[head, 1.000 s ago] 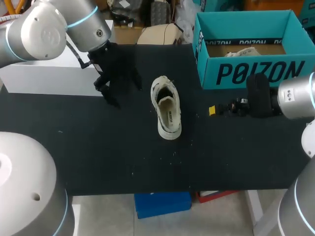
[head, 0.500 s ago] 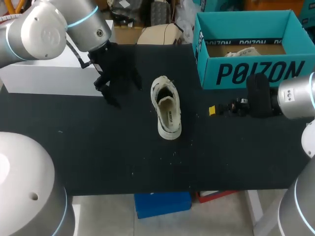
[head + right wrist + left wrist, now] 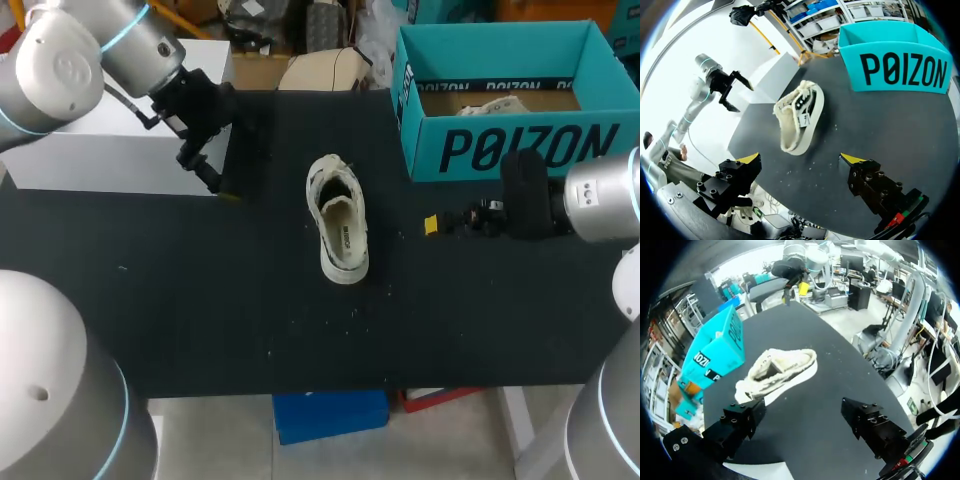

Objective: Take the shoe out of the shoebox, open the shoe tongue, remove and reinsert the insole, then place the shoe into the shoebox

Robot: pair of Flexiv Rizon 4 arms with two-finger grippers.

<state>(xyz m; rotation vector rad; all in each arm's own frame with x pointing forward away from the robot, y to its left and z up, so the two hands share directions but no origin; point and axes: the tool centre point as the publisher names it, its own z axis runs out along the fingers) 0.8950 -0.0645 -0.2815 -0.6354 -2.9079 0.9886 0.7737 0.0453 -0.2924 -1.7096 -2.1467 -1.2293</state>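
A cream shoe (image 3: 338, 230) lies on the black table, its toe toward the back and its insole showing. The teal shoebox (image 3: 500, 150) stands open at the back right with another cream shoe inside. My left gripper (image 3: 215, 178) hangs open and empty to the left of the shoe, near the white block. In the left wrist view the shoe (image 3: 777, 372) lies ahead of the open gripper (image 3: 805, 415), and the shoebox (image 3: 715, 352) is beyond it. My right gripper (image 3: 432, 225) is open and empty, right of the shoe and in front of the box. From the right wrist the shoe (image 3: 797, 117) lies ahead of the gripper (image 3: 800, 162).
A white block (image 3: 100, 150) borders the table at the back left, just behind my left gripper. Small pale specks dot the black table top (image 3: 300, 330) in front of the shoe.
My left arm has drawn back and to the left, away from the shoe, and its gripper has turned. The shoe, the box and the right arm have stayed put.
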